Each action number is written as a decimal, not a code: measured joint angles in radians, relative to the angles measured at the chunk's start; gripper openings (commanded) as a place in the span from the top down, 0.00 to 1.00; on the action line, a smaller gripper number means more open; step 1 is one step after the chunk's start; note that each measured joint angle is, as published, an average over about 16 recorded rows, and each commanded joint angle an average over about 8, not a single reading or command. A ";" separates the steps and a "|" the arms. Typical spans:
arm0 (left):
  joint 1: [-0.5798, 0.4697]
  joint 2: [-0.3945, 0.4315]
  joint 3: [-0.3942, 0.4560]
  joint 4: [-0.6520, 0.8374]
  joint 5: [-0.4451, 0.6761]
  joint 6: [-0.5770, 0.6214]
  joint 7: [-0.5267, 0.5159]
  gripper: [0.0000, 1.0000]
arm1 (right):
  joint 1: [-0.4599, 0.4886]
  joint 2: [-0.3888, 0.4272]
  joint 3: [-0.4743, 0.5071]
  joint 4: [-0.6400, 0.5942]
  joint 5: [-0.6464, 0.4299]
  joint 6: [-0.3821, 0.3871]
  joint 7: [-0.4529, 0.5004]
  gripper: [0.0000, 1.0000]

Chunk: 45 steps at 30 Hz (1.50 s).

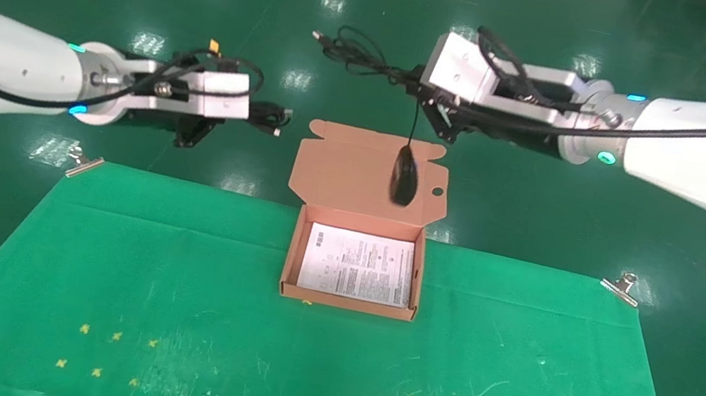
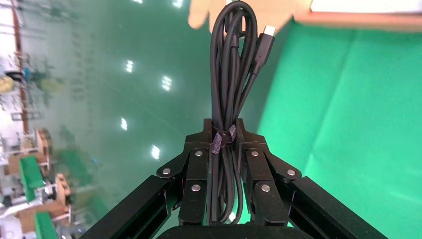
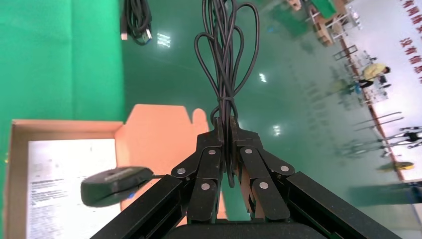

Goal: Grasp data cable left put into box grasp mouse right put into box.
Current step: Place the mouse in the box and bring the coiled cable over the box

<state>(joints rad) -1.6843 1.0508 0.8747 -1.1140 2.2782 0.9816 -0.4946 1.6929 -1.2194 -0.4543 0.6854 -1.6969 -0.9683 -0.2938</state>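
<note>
A: While both arms are raised beyond the table's far edge, what is held?

B: The data cable (image 2: 230, 74) is clamped in the left gripper (image 2: 228, 142), jaws closed on the bundle at its tie; the long axis runs straight out from the fingers, silver plug at the far end. The right gripper (image 3: 226, 129) is closed on the bunched cord (image 3: 226, 55), not on the mouse body. The mouse (image 1: 405, 176) is left dangling below it on the cord.

A: Key relation for the drop?

B: The box (image 1: 292, 252) is set on the green cloth (image 1: 99, 256), nearer the robot than both grippers. The mouse is hung over the open lid (image 1: 344, 168), not over the tray, so a pull toward the robot is judged necessary. The right gripper is nearer the box; the left one is held well off to the left side.

A: Any writing?

B: A white printed sheet (image 1: 359, 265) is seen in the tray; text and a barcode-like mark are too small to be read. No brand is made out.
</note>
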 measured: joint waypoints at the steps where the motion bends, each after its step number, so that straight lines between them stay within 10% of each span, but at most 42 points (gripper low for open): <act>1: 0.003 -0.003 0.002 -0.004 0.002 0.008 -0.005 1.00 | -0.004 -0.005 -0.003 -0.004 -0.002 0.002 0.001 1.00; 30: 0.048 -0.069 0.026 -0.142 0.079 0.162 -0.151 1.00 | -0.081 -0.126 -0.065 -0.166 -0.001 0.058 -0.032 1.00; 45: 0.049 -0.069 0.026 -0.146 0.081 0.164 -0.155 1.00 | -0.136 -0.144 -0.199 -0.244 0.120 0.166 0.106 1.00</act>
<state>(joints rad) -1.6358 0.9814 0.9005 -1.2603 2.3593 1.1455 -0.6494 1.5569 -1.3636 -0.6536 0.4418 -1.5767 -0.8027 -0.1873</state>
